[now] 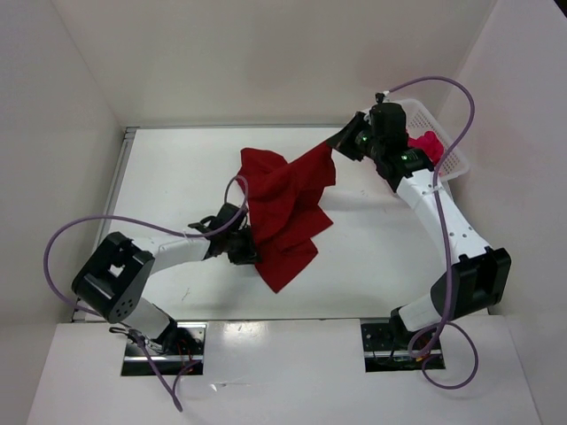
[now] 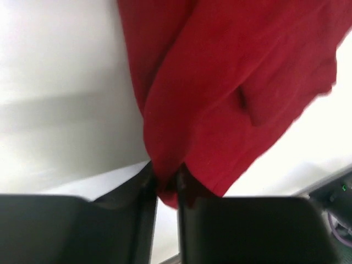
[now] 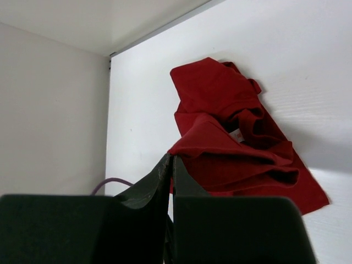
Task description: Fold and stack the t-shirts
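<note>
Dark red t-shirt (image 1: 288, 208) is pinched at its near edge by the left gripper (image 2: 166, 184), jaws closed on cloth; the rest lies rumpled on the table (image 1: 177, 177), its far corner clamped by the right gripper (image 3: 170, 162). Spreading seems in hand: next it must be drawn taut and flattened.

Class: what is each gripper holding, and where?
Both pinch the dark red t-shirt: left gripper a bunched edge on its left side, right gripper its far right corner.
</note>
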`<action>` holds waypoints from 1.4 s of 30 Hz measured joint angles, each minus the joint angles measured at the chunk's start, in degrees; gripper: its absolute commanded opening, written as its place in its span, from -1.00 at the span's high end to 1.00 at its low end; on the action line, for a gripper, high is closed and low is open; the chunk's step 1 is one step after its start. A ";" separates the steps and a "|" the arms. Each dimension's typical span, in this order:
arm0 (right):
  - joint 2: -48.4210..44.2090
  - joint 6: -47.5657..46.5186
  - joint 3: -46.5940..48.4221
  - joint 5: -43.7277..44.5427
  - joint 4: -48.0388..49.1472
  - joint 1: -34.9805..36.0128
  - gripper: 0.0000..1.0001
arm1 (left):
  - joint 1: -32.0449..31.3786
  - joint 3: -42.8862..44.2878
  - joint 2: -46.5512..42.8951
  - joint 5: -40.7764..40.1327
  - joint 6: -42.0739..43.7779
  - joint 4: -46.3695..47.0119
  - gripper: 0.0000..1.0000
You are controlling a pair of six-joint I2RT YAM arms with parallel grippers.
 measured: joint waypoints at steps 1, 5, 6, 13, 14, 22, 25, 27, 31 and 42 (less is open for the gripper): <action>0.24 0.00 0.00 -0.04 0.00 0.00 0.90 | 0.39 1.05 0.50 -1.09 0.22 -1.09 0.63; 0.87 -0.26 0.83 -0.22 -0.44 -0.04 0.90 | 5.68 10.51 1.29 -3.17 5.18 -6.47 0.73; 0.96 -0.39 1.22 -0.35 -0.50 -0.15 0.90 | 8.85 13.86 1.18 -3.56 7.08 -7.17 0.73; 1.03 -0.28 6.71 -3.69 -1.81 -3.91 0.90 | 32.72 43.95 0.98 -10.14 19.89 -17.90 0.65; 1.09 -0.13 8.26 -4.15 -1.79 -4.48 0.90 | 33.35 47.84 0.90 -11.34 21.20 -18.62 0.65; 6.03 1.55 40.85 -8.94 -3.30 -7.02 0.90 | 31.26 76.81 -2.60 -18.60 27.21 -24.02 0.54; 4.00 1.31 45.09 -9.62 -3.54 -6.99 0.90 | 31.32 77.31 -7.02 -22.03 28.94 -25.73 0.54; 3.26 1.29 48.35 -9.97 -4.55 -6.99 0.87 | 31.36 77.42 -9.14 -23.63 30.12 -26.45 0.54; 2.86 1.16 52.78 -10.27 -4.74 -6.99 0.87 | 31.39 76.83 -10.82 -24.44 31.47 -26.62 0.49; -6.45 -0.48 14.67 -11.32 -3.67 -7.02 0.87 | 24.70 21.09 -10.75 -0.81 21.33 -18.40 0.57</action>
